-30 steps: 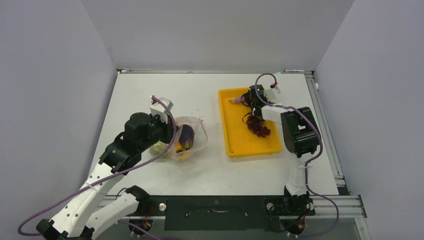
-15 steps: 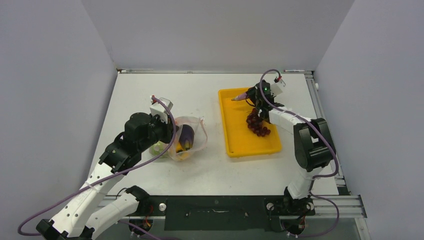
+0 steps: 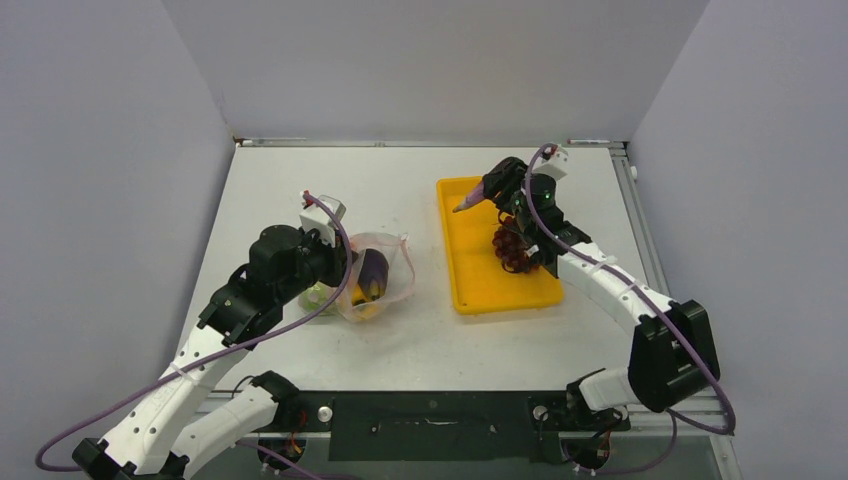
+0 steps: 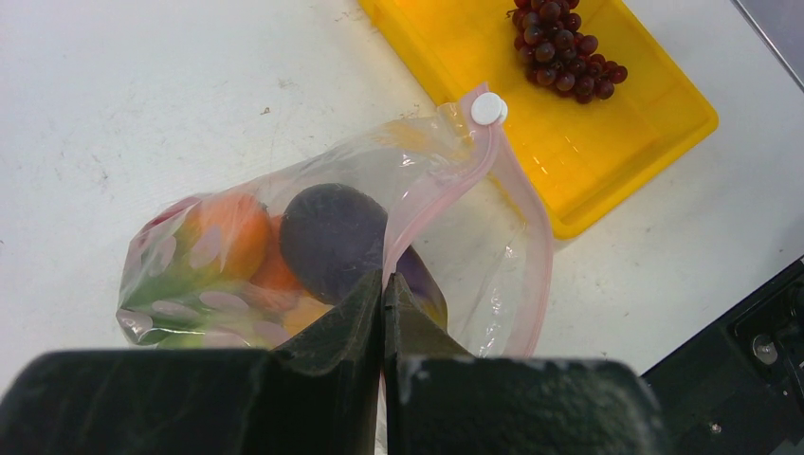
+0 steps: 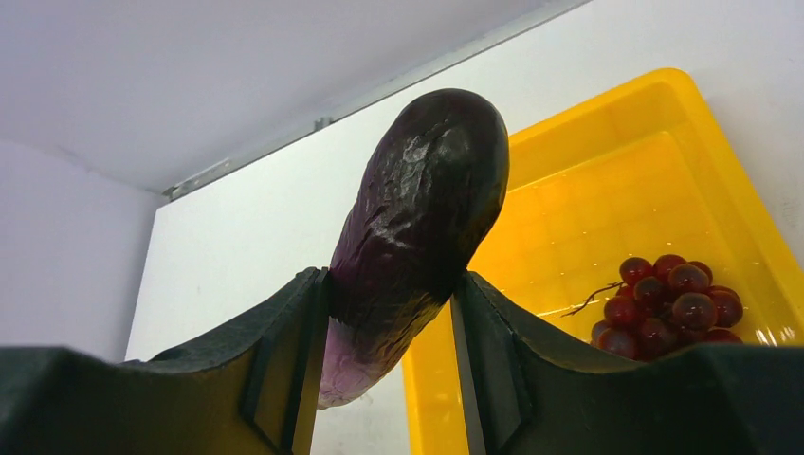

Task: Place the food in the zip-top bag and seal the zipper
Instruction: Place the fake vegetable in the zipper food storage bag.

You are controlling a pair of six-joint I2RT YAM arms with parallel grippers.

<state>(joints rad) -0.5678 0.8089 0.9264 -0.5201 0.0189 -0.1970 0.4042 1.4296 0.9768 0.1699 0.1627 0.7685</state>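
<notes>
While left fingers [image 4: 332, 327] pinch the bag [image 4: 479, 251] — right fingers [image 5: 280, 365] clamp eggplant [image 5: 427, 199].

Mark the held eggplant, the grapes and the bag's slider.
eggplant [image 5: 417, 218], right wrist view, mid body.
grapes [image 4: 561, 43], left wrist view, centre of bunch.
slider [image 4: 488, 108], left wrist view, white round face.

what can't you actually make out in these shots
- Top view: the left arm covers the zip-top bag's left side, so the contents there are unclear.
- Left wrist view: the left claw hides the bag's lower part; the food inside is smeared by dotted plastic.
- Right wrist view: the right claw hides the eggplant's sides and some grapes; the bag is out of frame.
</notes>
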